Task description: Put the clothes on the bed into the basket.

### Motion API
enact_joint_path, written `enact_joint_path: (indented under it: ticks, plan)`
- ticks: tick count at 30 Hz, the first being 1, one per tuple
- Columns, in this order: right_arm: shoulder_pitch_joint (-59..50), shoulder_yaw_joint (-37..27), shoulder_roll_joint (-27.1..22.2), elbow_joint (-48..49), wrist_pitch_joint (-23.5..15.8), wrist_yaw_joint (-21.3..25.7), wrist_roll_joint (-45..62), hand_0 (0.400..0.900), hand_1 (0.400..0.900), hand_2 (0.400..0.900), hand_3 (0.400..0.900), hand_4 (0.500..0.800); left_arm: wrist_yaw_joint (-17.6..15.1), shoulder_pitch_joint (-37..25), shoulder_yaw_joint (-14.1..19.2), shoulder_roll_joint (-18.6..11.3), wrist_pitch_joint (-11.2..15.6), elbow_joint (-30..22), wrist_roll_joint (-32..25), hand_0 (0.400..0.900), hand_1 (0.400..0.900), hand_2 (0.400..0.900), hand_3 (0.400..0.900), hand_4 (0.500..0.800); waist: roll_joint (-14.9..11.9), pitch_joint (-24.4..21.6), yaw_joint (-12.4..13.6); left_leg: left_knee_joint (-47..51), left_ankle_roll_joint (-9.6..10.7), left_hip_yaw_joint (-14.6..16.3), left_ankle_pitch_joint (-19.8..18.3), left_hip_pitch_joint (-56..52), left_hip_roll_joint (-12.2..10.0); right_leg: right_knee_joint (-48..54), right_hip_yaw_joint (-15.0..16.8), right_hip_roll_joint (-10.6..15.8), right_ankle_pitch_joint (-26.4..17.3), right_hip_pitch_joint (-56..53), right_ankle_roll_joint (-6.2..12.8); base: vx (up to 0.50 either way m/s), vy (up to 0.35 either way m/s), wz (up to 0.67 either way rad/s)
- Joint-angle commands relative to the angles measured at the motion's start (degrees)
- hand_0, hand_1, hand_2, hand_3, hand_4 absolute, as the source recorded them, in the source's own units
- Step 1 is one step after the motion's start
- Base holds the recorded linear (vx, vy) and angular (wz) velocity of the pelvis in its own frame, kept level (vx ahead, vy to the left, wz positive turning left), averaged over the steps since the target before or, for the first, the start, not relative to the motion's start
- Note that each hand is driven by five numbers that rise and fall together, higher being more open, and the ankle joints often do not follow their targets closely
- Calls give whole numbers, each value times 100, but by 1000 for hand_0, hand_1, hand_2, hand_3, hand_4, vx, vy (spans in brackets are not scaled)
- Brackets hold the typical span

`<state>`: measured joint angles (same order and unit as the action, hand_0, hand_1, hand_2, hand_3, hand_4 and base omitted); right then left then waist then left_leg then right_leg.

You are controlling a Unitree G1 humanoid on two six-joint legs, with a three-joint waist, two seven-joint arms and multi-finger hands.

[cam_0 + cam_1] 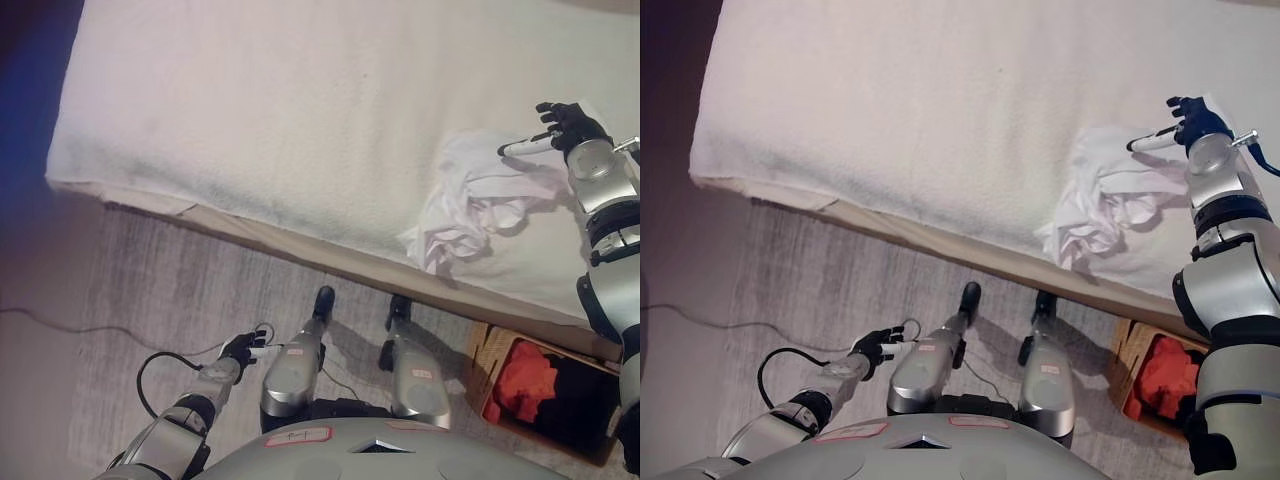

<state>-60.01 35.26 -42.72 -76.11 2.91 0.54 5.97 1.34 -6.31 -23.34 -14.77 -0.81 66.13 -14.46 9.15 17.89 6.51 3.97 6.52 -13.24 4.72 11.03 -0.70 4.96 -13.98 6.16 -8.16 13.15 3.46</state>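
A crumpled white garment lies on the white bed near its front right edge. My right hand hovers just above the garment's far right corner, fingers spread and holding nothing. The wicker basket stands on the floor at lower right, below the bed's edge, with a red garment and dark cloth inside. Low at lower left, my left hand hangs over the floor with its fingers spread, empty.
The bed's front edge runs diagonally from the left down to the right. A grey carpet covers the floor between me and the bed. A thin cable lies on the floor at left.
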Motion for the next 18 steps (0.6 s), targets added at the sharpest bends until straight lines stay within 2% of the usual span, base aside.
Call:
enact_joint_path:
  ticks: [1,9,18]
  plan:
    - [-876,340,-230,-250,-244,309,-146,900,900,900,900,800,38,324,-385,-367,-22,23,-35,900,900,900,900,800,-103,-55,88,-4,-42,367,-85,205,54,-393,421,507,353,150,369,10,0,26]
    - [-829,224,-398,-319,-233,309,-82,900,900,900,900,800,118,480,-580,-352,-17,-257,87,900,900,900,900,800,349,97,226,64,-48,209,43,424,206,-391,294,652,325,255,404,6,15,17]
    - [-800,63,-632,-435,-226,261,-2,900,900,900,900,800,188,613,-741,-314,19,-563,179,900,900,900,900,800,764,218,307,103,-39,218,159,624,342,-228,286,834,152,391,491,-18,40,4]
